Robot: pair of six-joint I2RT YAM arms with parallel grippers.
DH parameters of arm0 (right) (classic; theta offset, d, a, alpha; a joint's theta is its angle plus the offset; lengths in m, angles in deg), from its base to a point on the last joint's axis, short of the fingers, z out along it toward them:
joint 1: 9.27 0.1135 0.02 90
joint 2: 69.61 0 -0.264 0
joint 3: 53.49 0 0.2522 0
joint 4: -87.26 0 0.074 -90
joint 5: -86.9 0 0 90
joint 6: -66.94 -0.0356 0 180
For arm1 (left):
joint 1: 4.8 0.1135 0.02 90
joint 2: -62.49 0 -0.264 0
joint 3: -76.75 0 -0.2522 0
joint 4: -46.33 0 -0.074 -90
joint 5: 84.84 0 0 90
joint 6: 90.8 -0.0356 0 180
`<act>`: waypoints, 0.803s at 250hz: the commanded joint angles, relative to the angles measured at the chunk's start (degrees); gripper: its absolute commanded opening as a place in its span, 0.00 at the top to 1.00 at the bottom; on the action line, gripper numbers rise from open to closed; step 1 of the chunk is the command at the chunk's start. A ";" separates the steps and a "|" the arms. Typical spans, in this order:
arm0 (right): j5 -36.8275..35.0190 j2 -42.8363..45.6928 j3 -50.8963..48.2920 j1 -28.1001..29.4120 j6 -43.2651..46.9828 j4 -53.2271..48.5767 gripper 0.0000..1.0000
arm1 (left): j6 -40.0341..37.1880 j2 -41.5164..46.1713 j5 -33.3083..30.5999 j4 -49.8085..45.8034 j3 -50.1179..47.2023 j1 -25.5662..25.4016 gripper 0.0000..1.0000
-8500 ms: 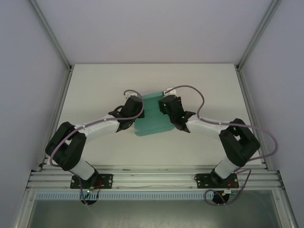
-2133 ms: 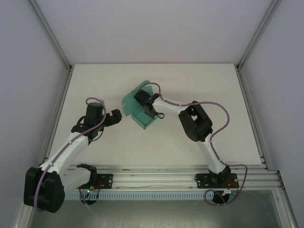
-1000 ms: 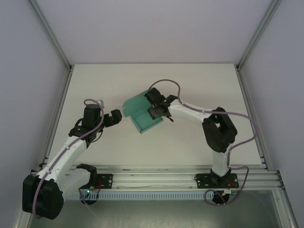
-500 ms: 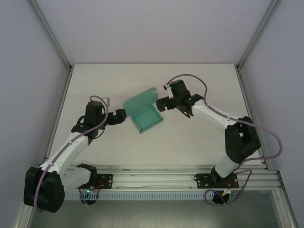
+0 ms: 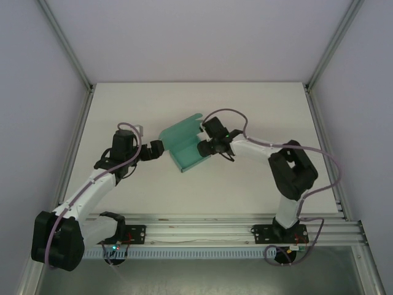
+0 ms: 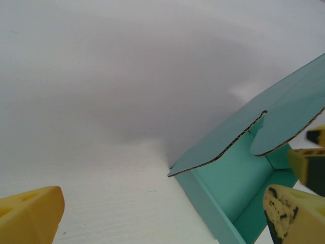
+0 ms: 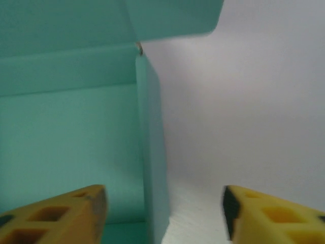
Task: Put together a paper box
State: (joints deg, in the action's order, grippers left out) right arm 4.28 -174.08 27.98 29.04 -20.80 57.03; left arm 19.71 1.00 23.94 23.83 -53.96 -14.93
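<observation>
Pretty plain setup: a white matte table (image 5: 245,104) boxed in by pale grey-lilac walls, namely a back wall (image 5: 196,37), a left wall (image 5: 31,123) and a right wall (image 5: 365,123). 2 aluminium uprights, the left post (image 5: 66,42) and the right post (image 5: 331,42), slant up from the table's far corners. A slotted aluminium rail (image 5: 196,230) runs along the near edge. The light is soft and even, with only faint shadows on the tabletop.

The left arm stretches diagonally from its base toward mid-worktop, its left end effector (image 5: 155,149) pointing right with yellow fingers (image 6: 31,216) spread wide. The right arm folds sharply at the elbow, forearm reaching left, and the right end effector (image 5: 204,146) faces its counterpart, fingers (image 7: 61,213) likewise parted.
</observation>
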 commanded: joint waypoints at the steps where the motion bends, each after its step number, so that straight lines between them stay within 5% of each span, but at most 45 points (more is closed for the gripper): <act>1: -7.55 -2.74 2.83 0.75 -3.63 0.02 0.49 | 0.31 1.45 -1.87 0.33 0.69 -0.58 0.00; 54: -14.26 -3.84 2.62 2.78 -7.48 1.65 0.72 | 0.76 0.99 -2.37 0.80 0.25 -0.84 0.00; 135: -23.54 -1.73 0.03 4.49 -22.10 -9.04 0.87 | 0.55 -2.13 -4.50 0.99 1.53 -1.37 0.00; 178: -24.66 -2.30 -0.58 7.02 -32.91 -14.73 0.87 | 0.21 -3.94 -4.54 0.99 2.66 -2.32 0.00; 201: -24.70 -2.61 -1.25 7.97 -35.22 -15.34 0.79 | -0.29 -4.58 -4.60 0.91 2.96 -2.80 0.00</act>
State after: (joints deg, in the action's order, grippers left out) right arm -17.19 -177.75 28.83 35.31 -47.88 47.28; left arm 20.13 -2.98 20.75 23.90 -53.41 -16.94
